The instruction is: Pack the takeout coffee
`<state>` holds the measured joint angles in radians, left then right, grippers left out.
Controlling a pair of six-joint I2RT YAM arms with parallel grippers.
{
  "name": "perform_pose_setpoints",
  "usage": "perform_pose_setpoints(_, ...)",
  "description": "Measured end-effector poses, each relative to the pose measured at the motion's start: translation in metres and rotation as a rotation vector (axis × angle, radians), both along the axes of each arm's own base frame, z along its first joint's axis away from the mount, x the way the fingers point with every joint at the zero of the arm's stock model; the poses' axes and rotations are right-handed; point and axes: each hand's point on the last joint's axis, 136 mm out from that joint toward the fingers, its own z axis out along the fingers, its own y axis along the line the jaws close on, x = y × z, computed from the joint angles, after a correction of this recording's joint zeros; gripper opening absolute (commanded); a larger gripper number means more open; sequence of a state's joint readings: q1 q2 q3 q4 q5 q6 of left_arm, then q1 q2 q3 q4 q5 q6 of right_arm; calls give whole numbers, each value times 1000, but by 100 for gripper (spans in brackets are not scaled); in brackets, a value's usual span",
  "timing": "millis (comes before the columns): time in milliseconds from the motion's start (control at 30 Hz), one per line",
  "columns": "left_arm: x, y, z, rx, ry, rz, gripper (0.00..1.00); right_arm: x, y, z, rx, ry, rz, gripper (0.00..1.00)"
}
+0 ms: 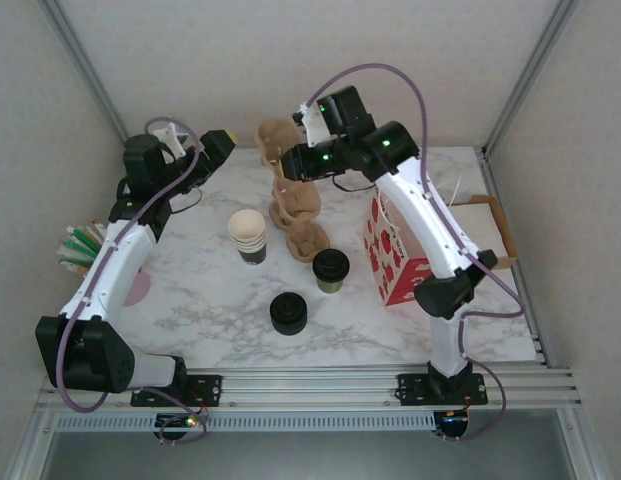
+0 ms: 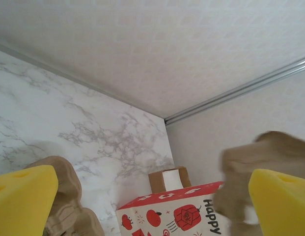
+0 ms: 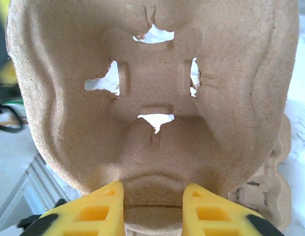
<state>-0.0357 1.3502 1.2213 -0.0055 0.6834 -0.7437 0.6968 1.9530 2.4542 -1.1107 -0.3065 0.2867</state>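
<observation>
The takeout coffee (image 1: pixel 331 270), a small olive-brown cup with a black lid, stands on the marble table (image 1: pixel 210 300) left of the red and white bag (image 1: pixel 390 250). My right gripper (image 1: pixel 287 160) is raised at the back of the table. It is shut on the edge of a brown pulp cup carrier (image 1: pixel 275 135). In the right wrist view the carrier (image 3: pixel 152 98) stands between the yellow fingers of that gripper (image 3: pixel 153 206). My left gripper (image 1: pixel 205 142) hangs open and empty at the back left. From its own camera the left gripper (image 2: pixel 152 211) faces the bag (image 2: pixel 181 211).
More pulp carriers (image 1: pixel 298 215) lie piled behind the coffee. A stack of lidless cups (image 1: pixel 248 236) and a squat stack of black lids (image 1: pixel 288 313) stand in the middle. An open cardboard box (image 1: pixel 490 230) sits at the right edge and a bundle of straws (image 1: pixel 80 245) at the left.
</observation>
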Motion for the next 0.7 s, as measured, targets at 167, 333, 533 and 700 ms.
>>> perform_pose_setpoints(167,-1,-1,-1,0,5,-3,100,-25,-14,44,80,-61,20,27)
perform_pose_setpoints(333,-3,-18,-2,3,12,-42,100,-45,-36,75,113,-127,2,27)
perform_pose_setpoints(533,-5,-70,0,14,16,-161,99,-66,-77,102,93,-215,-75,27)
perform_pose_setpoints(700,-18,-127,4,24,11,-280,94,-80,-123,114,39,-283,-187,27)
